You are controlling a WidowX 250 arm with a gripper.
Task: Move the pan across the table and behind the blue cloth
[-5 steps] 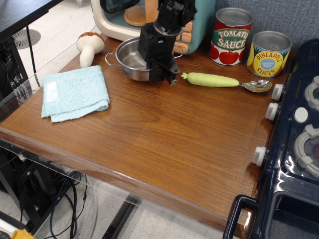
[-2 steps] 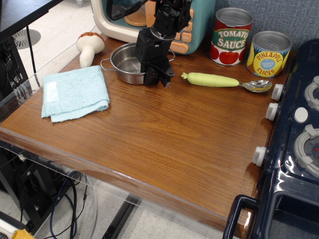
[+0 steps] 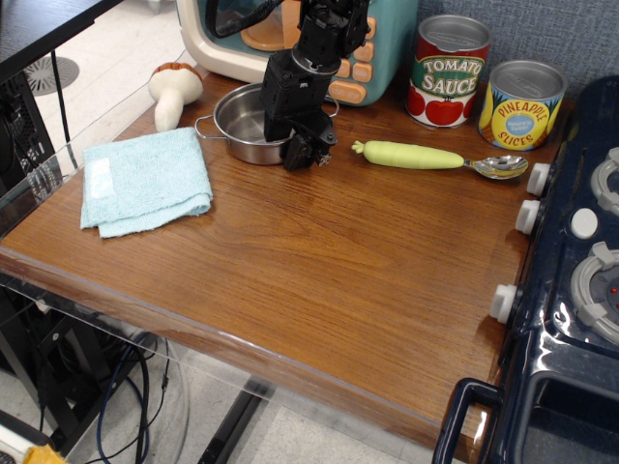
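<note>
Observation.image: jaws at pan rim.

Gripper body covers the right rim of the pan; jaw state can't be read, and contact with the rim is hidden. Arm runs off the top edge. Toy oven behind is cropped at the top and partly blocked by the arm. Toy stove is cut by the right and bottom edges. Label text on the blue cloth is too small to read.
</note>
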